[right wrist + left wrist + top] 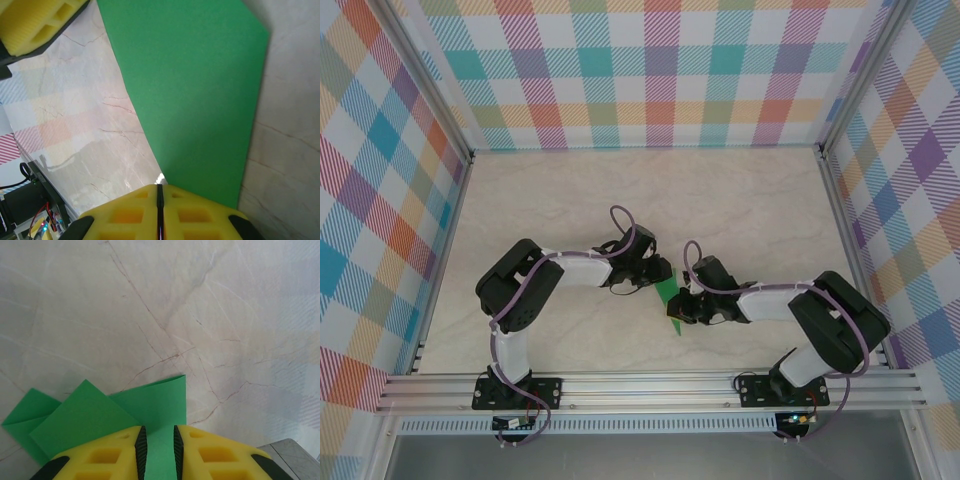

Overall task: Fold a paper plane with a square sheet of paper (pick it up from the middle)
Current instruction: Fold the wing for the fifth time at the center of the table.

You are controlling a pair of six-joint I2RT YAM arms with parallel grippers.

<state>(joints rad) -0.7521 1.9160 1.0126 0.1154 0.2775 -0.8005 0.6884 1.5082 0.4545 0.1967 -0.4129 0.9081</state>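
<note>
The square sheet of paper [668, 296] is bright green and partly folded, with overlapping flaps, and lies on the table between my two grippers. In the left wrist view the paper [150, 405] runs under my left gripper [158, 450], whose jaws stand a little apart with flat green paper showing in the gap. From above, the left gripper [658, 278] is at the paper's far edge. My right gripper [682, 308] is at its near edge. In the right wrist view the right gripper [159, 192] is shut, its tips at the near edge of the paper [200, 100]. I cannot tell whether it pinches the sheet.
The marble-patterned table [740, 210] stretches away behind the paper. Checkered walls [650, 70] close in the back and both sides. An aluminium rail [650, 385] carries the arm bases at the near edge. A yellow finger of the left gripper [35, 25] shows by the paper's far corner.
</note>
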